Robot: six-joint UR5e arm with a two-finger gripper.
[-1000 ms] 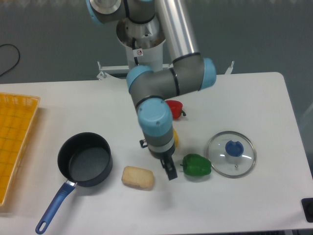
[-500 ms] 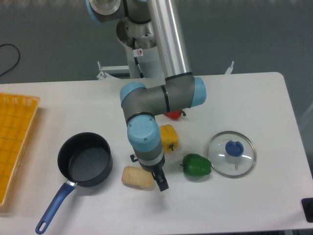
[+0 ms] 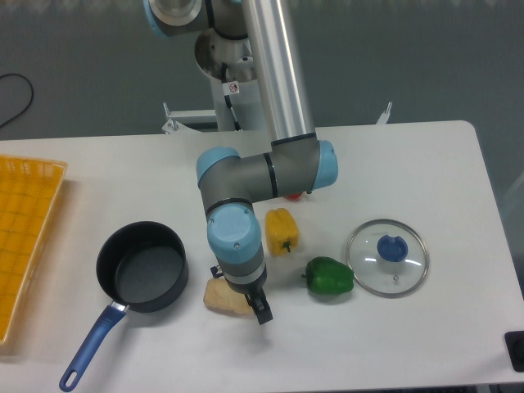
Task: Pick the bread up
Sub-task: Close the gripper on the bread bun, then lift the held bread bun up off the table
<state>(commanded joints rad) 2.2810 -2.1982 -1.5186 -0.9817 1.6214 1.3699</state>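
Observation:
The bread is a pale tan, crusty block lying on the white table just right of the pot. Only its left part shows; the wrist covers the rest. My gripper is down over the bread's right half. One dark finger shows just past the bread's right end, apart from the wrist's axis. The other finger shows at the left of the wrist, by the bread's upper edge. The jaws look open around the bread.
A black pot with a blue handle stands left of the bread. A yellow pepper and a green pepper lie to the right, and a glass lid beyond them. A red pepper peeks out behind the arm. A yellow basket is at the left edge.
The gripper has moved left, from beside the green pepper to over the bread, now covering the bread's right half. The yellow pepper is uncovered. Nothing else moved.

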